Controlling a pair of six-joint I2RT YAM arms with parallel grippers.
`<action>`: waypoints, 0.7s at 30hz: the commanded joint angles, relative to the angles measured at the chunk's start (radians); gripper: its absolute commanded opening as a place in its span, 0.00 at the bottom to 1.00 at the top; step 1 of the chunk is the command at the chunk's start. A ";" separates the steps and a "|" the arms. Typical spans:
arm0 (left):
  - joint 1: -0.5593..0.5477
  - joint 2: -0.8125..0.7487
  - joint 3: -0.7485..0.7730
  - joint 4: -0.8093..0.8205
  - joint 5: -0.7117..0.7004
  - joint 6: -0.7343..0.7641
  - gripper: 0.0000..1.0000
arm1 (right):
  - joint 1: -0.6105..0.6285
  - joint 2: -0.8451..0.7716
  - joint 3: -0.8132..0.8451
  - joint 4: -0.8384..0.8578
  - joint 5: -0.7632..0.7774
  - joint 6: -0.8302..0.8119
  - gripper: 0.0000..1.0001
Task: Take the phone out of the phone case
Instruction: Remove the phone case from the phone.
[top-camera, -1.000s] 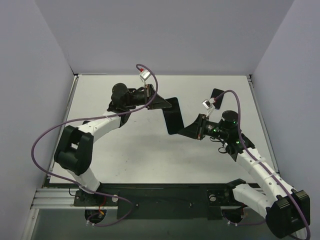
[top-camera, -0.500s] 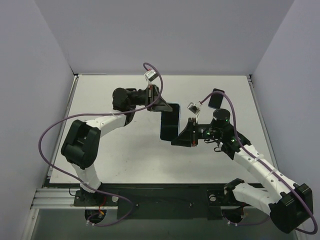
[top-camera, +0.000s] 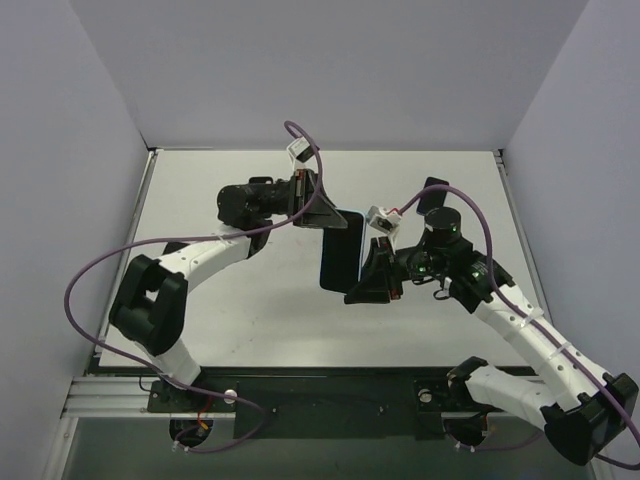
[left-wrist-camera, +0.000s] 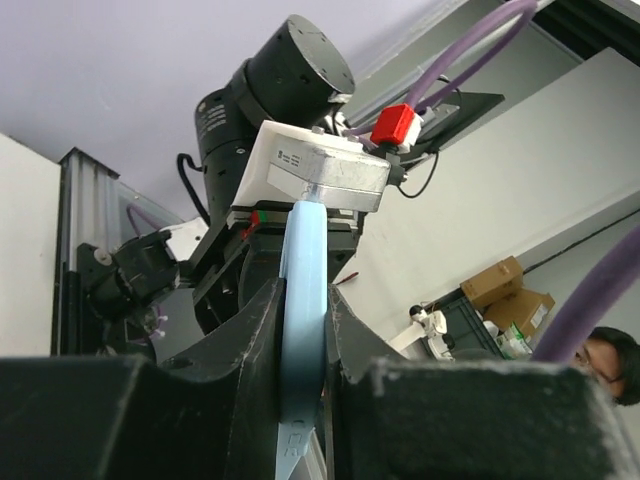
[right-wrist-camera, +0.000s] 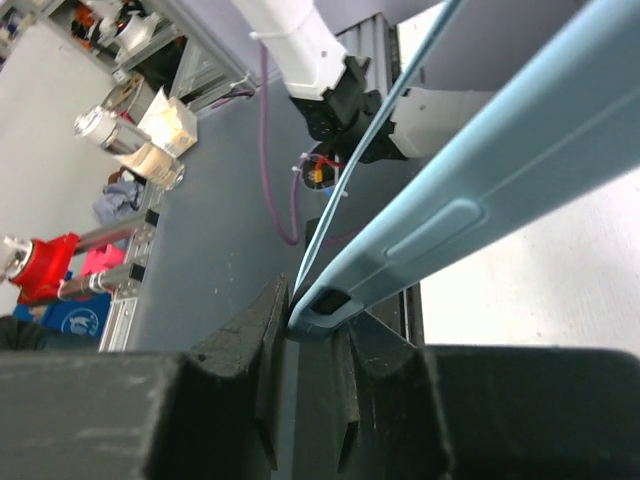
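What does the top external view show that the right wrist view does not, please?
Only top external: the whole dark phone face, held above the table with the left gripper on its far end. Only right wrist: the light blue phone case edge close up, with its moulded side button and an end cutout. Both: the right gripper shut on the cased phone's near end.

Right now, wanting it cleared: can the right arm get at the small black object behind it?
Probably not yet: the right hand is shut on the phone case, which the left hand also grips. The small black object lies close by.
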 joint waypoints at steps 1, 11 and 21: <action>-0.127 -0.140 0.016 0.300 -0.195 -0.334 0.00 | -0.005 0.009 0.033 0.049 0.020 -0.155 0.00; -0.164 -0.217 0.002 0.300 -0.240 -0.347 0.00 | 0.003 -0.026 0.046 0.069 -0.033 -0.124 0.00; -0.201 -0.254 0.007 0.300 -0.229 -0.345 0.00 | -0.127 0.108 0.101 -0.001 -0.117 -0.259 0.00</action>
